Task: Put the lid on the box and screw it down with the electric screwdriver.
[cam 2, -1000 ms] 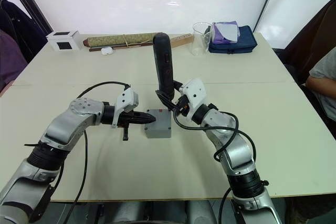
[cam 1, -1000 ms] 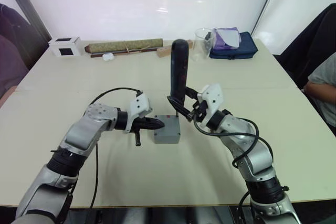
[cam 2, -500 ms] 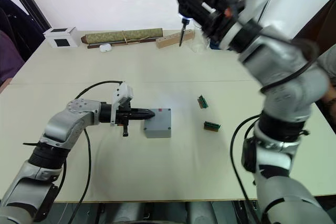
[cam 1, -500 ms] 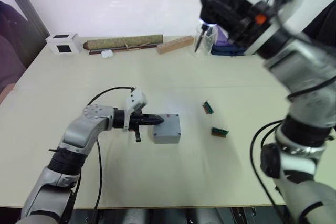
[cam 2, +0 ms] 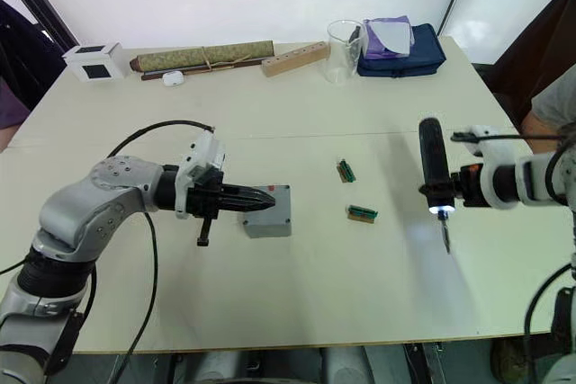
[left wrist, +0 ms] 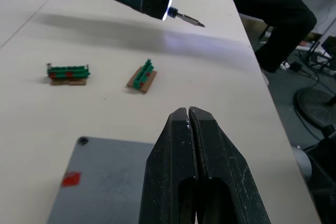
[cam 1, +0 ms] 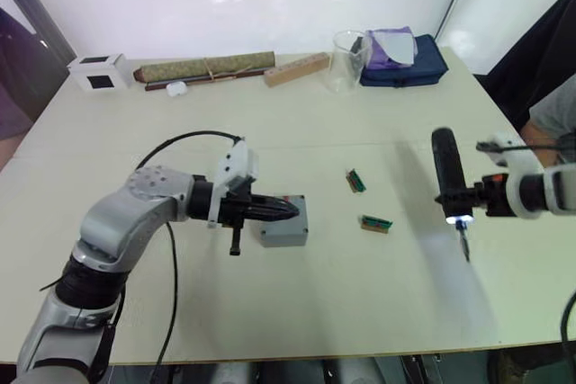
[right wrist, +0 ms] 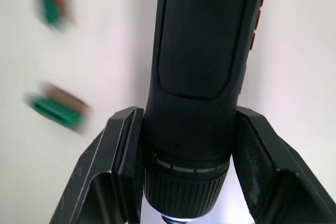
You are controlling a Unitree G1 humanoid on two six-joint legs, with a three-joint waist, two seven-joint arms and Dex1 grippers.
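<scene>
The grey box (cam 1: pixel 284 225) sits mid-table with the flat lid (left wrist: pixel 100 182) lying on top; a corner hole and a small red mark show on the lid. My left gripper (cam 1: pixel 281 209) is shut with nothing in it, and its tips (left wrist: pixel 188 113) rest over the lid from the left. Far to the right of the box, my right gripper (cam 1: pixel 459 197) is shut on the black electric screwdriver (cam 1: pixel 445 168). The screwdriver hangs above the table with its tip light on and its bit (cam 2: pixel 444 238) pointing down toward the near edge. My right fingers (right wrist: pixel 123 145) clamp the screwdriver's barrel (right wrist: pixel 202 51).
Two small green-brown bit holders (cam 1: pixel 356 181) (cam 1: pixel 377 222) lie between the box and the screwdriver. Along the far edge stand a white cube (cam 1: pixel 94 71), a rolled mat (cam 1: pixel 205 69), a wooden block (cam 1: pixel 295 69), a clear beaker (cam 1: pixel 346 60) and a blue pouch (cam 1: pixel 400 65). A person (cam 1: pixel 551 114) sits at the right.
My right arm lifted the screwdriver off the box, swung it high over the back, then brought it down to the right side. The left gripper stayed at the box.
</scene>
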